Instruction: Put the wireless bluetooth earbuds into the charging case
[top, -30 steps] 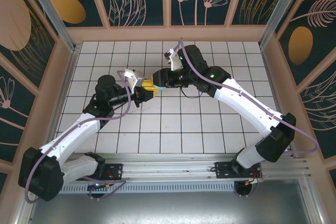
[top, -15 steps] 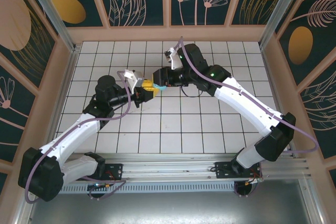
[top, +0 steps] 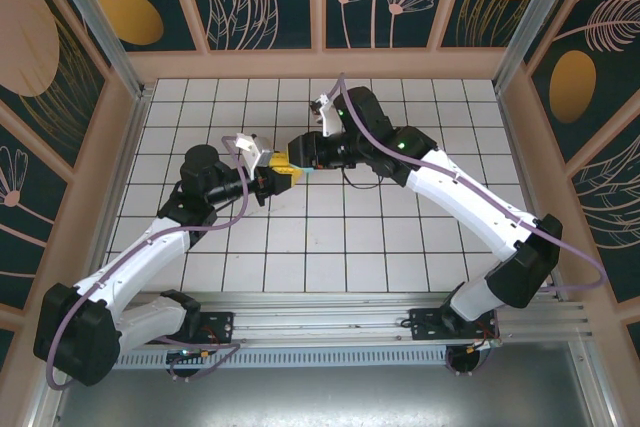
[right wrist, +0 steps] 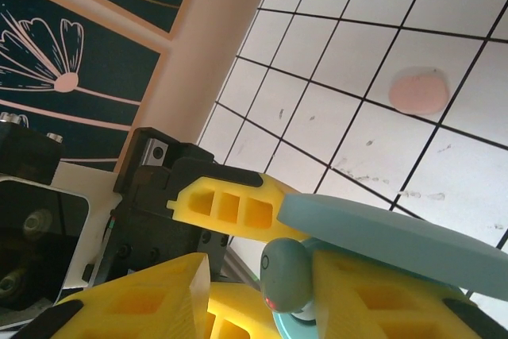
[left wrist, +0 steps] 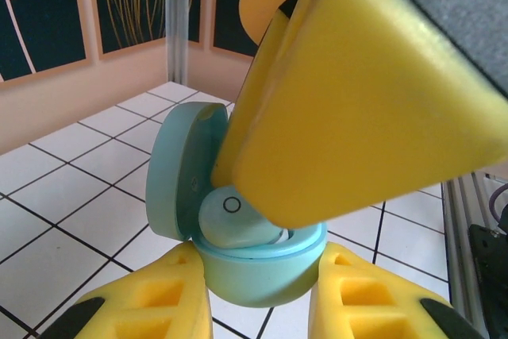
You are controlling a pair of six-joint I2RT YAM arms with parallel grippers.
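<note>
One ring-marked earbud (left wrist: 238, 224) seemingly against one right gripper (right wrist: 266, 295) finger, left gripper (left wrist: 258, 299) clamping teal case (left wrist: 176, 172)

In the left wrist view, one of the right fingers (left wrist: 357, 93) hides most of the teal earbud (left wrist: 238, 220) in the teal case (left wrist: 262, 275). There the left fingers (left wrist: 151, 311) run off the bottom edge.

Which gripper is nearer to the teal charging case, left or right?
Left. The left gripper is closed on the teal charging case, touching its base on both sides. The right gripper is just over the open case, with one finger against a teal earbud in its opening.
</note>
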